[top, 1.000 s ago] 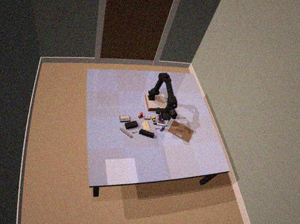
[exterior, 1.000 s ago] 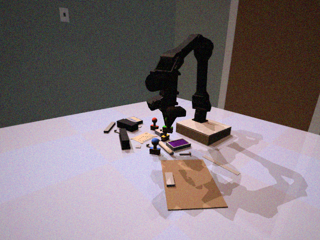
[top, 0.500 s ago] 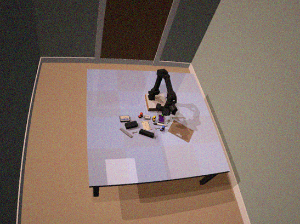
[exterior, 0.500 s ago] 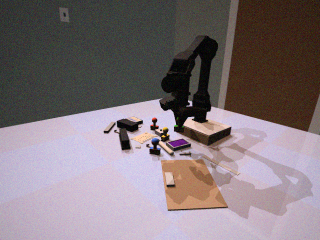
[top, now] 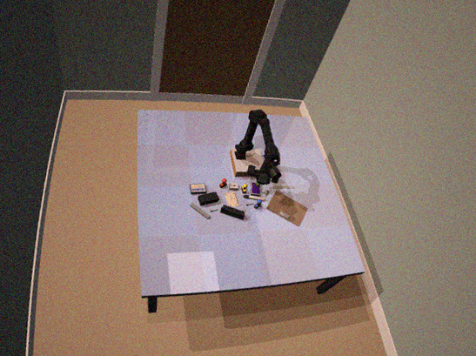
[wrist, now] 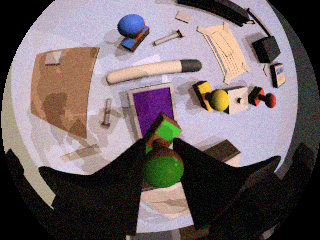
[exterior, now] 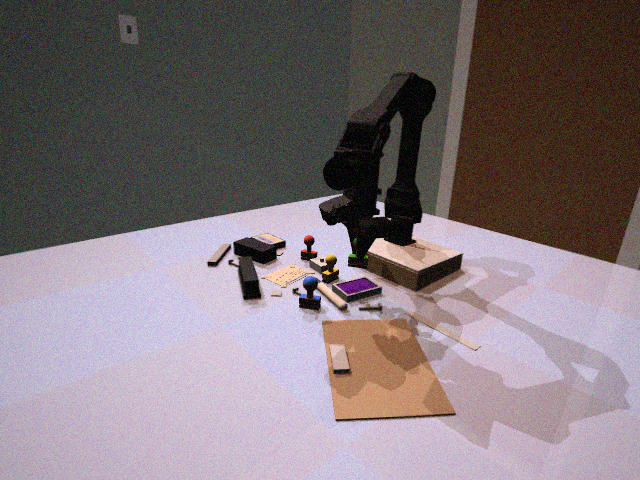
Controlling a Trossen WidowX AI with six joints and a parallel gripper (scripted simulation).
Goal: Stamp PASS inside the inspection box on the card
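And here's the black robot arm, folded over the big pale table! Just beside its gripper sits the purple ink pad, with a brown sheet near it, and there's the red-knobbed stamp, well apart from that sheet!

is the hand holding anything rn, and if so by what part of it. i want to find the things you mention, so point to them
Yes: the hand point(wrist: 159, 143) holds the green stamp point(exterior: 357, 259) point(wrist: 163, 171), its fingers closing from both sides around the round knob.
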